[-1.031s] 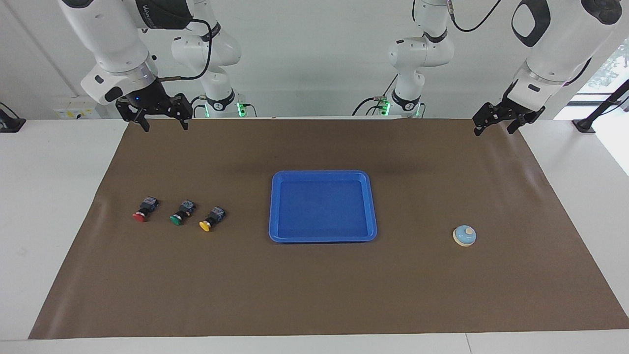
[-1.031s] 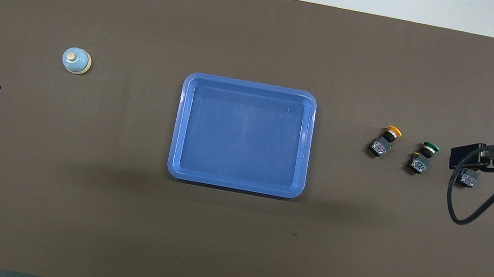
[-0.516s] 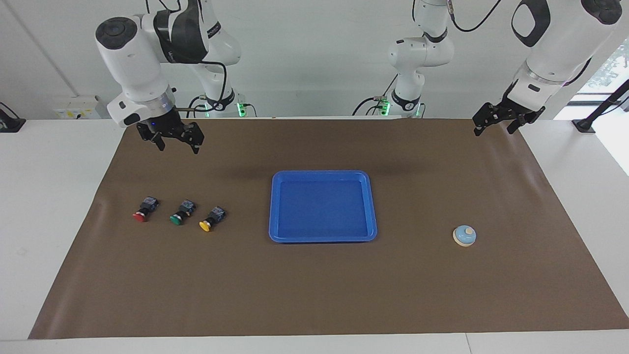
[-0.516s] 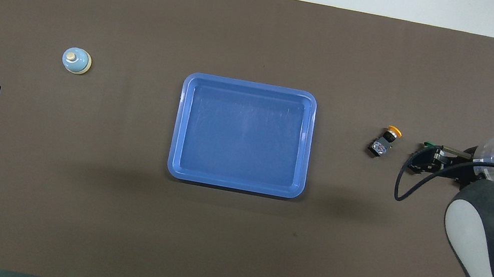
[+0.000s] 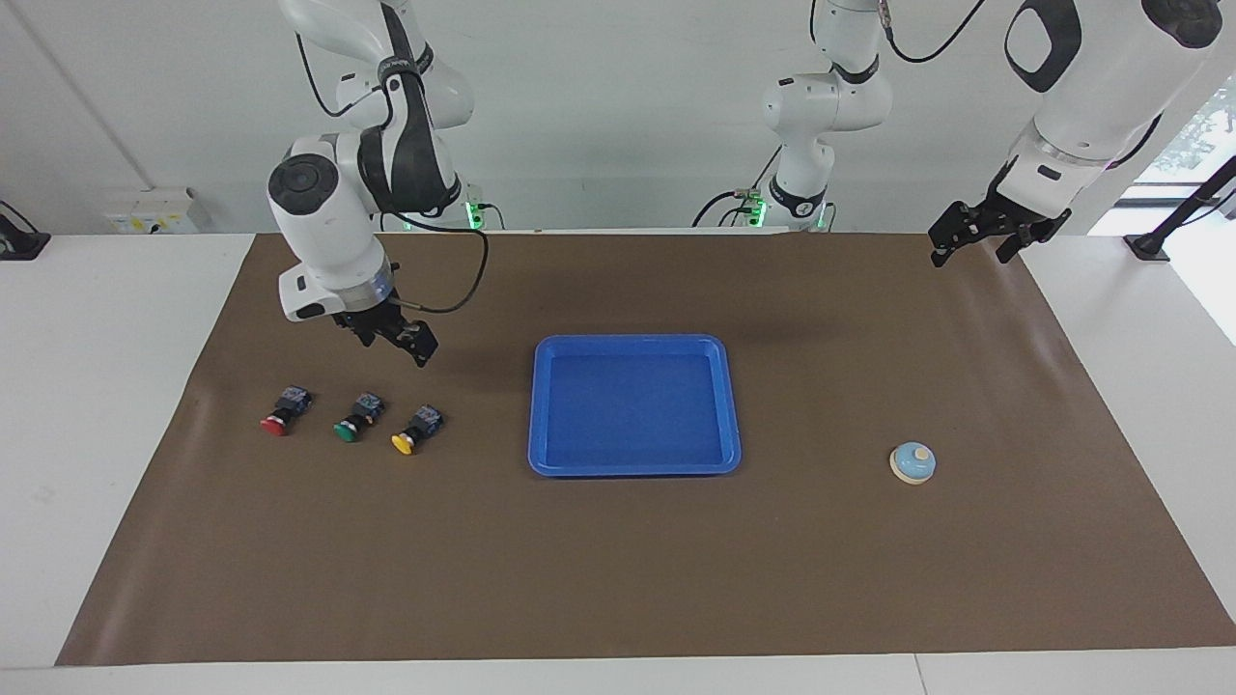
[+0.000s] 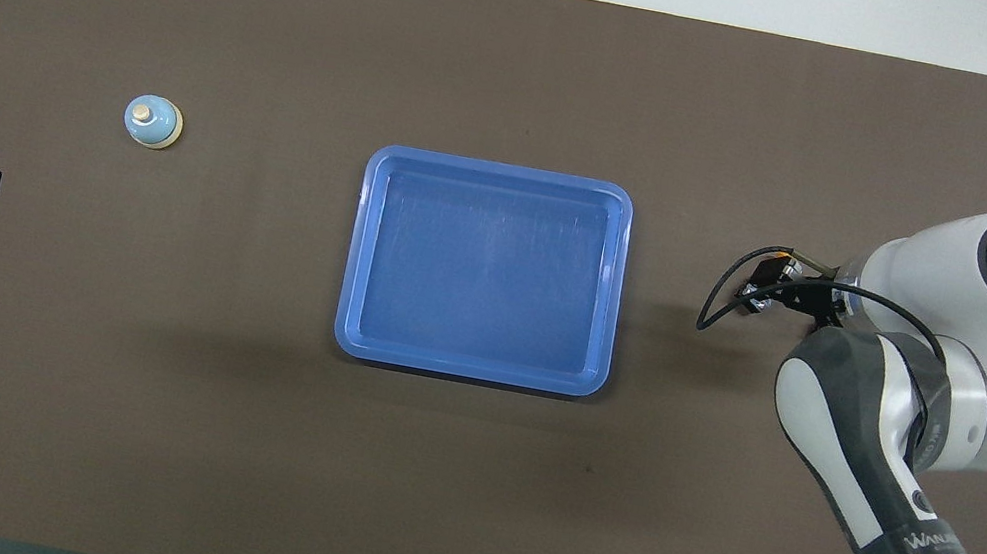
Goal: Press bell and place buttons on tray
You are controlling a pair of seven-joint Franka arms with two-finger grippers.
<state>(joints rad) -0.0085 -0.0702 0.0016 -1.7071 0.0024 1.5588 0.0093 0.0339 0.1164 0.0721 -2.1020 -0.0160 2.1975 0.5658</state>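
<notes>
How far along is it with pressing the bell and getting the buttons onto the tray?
Nothing looks done yet: the shallow bright-blue plastic tray holds nothing. The red-capped button, green-capped button and yellow-capped button lie on the brown mat. The open right gripper hangs above them, gripping nothing. The left gripper waits, open, away from the light-blue dome bell. All steps remain.

I work in a robotics lab: my 2 white arms [image 5: 338, 232] are bolted at the edge of a white table [image 5: 106, 386] covered by a brown mat [image 5: 618, 579], with bare white walls [image 5: 599, 97], loose cables [image 5: 454, 290] and a wall socket box [image 5: 154, 210].
</notes>
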